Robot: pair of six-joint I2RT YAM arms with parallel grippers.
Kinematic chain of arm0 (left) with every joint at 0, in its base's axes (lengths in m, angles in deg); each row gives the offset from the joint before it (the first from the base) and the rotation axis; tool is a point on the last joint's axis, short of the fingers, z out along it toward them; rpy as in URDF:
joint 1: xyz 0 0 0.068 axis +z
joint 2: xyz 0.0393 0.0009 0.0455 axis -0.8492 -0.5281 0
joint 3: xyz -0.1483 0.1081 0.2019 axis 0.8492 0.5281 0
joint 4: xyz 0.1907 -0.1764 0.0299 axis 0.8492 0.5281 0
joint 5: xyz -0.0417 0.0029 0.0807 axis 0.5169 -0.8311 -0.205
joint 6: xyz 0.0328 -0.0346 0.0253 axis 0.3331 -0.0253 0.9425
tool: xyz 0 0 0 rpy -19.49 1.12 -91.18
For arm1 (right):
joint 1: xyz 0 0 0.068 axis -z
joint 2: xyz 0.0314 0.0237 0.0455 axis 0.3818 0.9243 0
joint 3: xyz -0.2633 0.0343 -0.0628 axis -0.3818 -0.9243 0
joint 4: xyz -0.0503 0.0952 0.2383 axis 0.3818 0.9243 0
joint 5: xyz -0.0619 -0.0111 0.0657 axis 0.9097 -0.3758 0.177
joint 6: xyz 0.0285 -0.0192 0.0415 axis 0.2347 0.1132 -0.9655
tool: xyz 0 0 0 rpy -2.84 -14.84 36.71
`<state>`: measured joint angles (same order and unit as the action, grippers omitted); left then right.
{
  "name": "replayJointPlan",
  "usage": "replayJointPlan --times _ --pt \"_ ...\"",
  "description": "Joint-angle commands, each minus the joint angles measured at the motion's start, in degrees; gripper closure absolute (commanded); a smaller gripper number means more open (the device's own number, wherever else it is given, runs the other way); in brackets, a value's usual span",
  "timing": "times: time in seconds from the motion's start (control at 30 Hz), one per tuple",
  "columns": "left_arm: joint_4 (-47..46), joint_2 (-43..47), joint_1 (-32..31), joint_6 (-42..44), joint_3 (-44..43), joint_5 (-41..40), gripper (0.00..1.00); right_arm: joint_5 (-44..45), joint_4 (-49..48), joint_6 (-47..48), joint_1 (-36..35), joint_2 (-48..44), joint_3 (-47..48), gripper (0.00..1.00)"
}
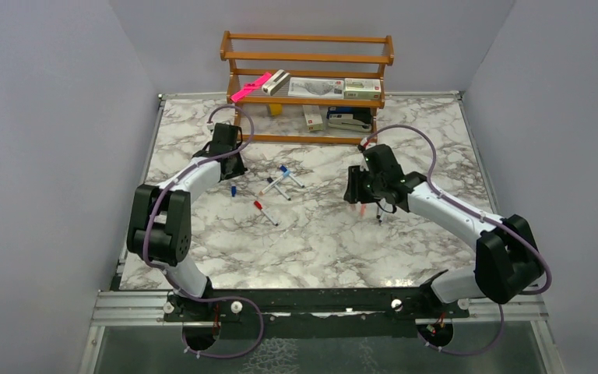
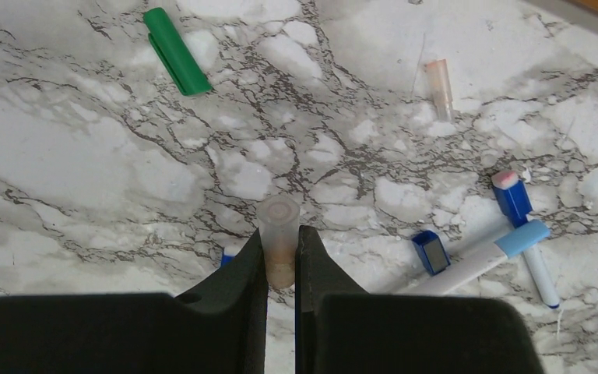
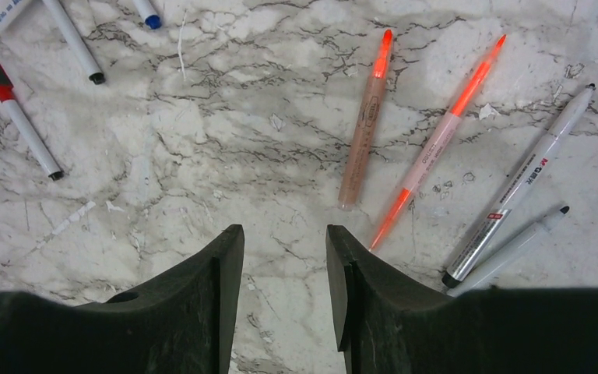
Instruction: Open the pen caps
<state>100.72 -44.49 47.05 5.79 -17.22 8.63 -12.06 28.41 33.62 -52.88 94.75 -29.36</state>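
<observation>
Left gripper (image 2: 280, 243) up front: it's seen clamped on a clear cap (image 2: 278, 212), which is held upright just above the table (image 2: 86, 156) with no pen in it. Further out, a green cap (image 2: 176, 51), a second clear cap (image 2: 439, 87) and a blue cap (image 2: 430, 251) are lying loose, well apart from each other.

Right gripper (image 3: 284, 241) is partly open with nothing gripped, hung over the table. Just beyond it, two orange pens (image 3: 366, 121) are laid side by side with their tips bared.

So the pull-off looks done for this one, and the held cap only needs to be dropped. Next it should be let go away from the pens, then a capped pen has to be found. The red pen (image 3: 17, 121) might be one, but that can't be told for sure.
</observation>
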Motion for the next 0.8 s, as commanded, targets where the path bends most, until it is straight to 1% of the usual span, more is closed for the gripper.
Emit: replayJointPlan --times 0.0,0.17,0.37,0.57,0.7,0.77 --pt "1.8 -2.7 0.4 1.5 -2.8 -4.0 0.93 -2.9 -1.7 -0.2 -0.5 -3.6 -1.3 0.56" --pt "2.9 -6.1 0.5 1.9 -4.9 -4.9 0.91 -3.8 -1.1 0.3 -0.5 -3.4 0.0 0.56" --pt "3.5 -7.0 0.6 2.1 -5.4 -4.9 0.88 -4.8 -1.8 0.3 -0.5 -3.3 -0.3 0.56" --pt "3.9 -7.3 0.7 2.0 -5.5 -5.0 0.78 -5.7 -2.1 0.3 -0.6 -3.0 -0.4 0.56" --pt "4.2 -6.9 0.7 1.8 -5.4 -4.6 0.70 -5.9 -2.2 0.4 -0.6 -2.8 -0.5 0.56" --pt "4.2 -6.6 0.7 1.6 -5.4 -4.4 0.68 -6.1 -2.5 0.4 -0.6 -2.7 -0.8 0.56"
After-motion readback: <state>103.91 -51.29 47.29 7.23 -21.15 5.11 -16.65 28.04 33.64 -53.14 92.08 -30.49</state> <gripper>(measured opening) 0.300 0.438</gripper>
